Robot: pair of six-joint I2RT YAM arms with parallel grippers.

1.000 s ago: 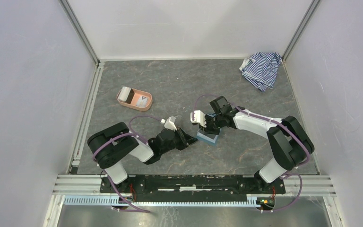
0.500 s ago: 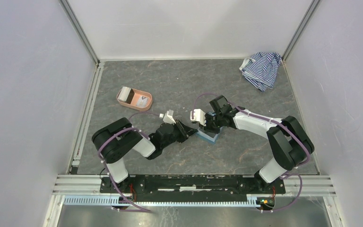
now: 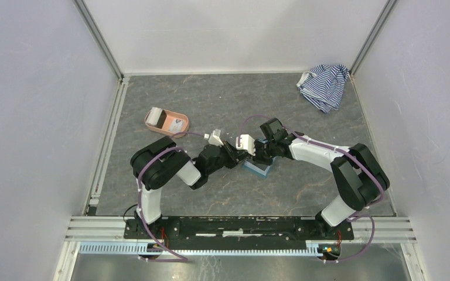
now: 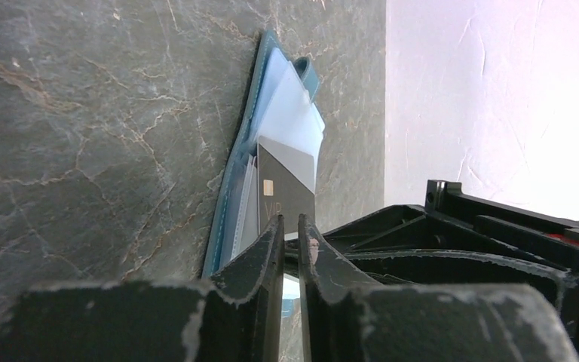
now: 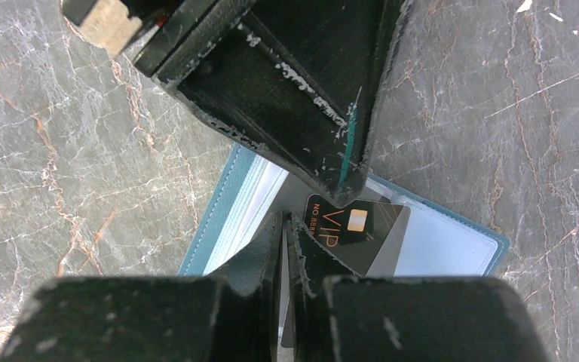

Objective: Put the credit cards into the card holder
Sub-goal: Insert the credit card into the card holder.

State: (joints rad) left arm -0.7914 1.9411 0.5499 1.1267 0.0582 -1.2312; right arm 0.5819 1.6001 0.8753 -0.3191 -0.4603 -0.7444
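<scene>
The teal card holder (image 3: 259, 170) lies open on the stone table, with its light blue sleeves (image 5: 437, 245) showing. A dark credit card marked VIP (image 5: 362, 230) rests slanted on those sleeves. It also shows in the left wrist view as the dark card (image 4: 288, 192) against the holder (image 4: 234, 173). My left gripper (image 4: 291, 222) is shut, and its fingertip (image 5: 343, 188) touches the card's top edge. My right gripper (image 5: 283, 219) is shut on a thin sleeve page of the holder. Both grippers, left (image 3: 243, 153) and right (image 3: 258, 157), meet above the holder.
A salmon-pink oval tray (image 3: 147, 123) at the left rear holds more cards (image 3: 176, 124). A blue-and-white striped cloth (image 3: 325, 85) lies in the far right corner. White walls enclose the table on three sides.
My left arm has moved forward, bringing its gripper from beside the holder to over it, against the right gripper. The right arm and the holder have stayed put.
</scene>
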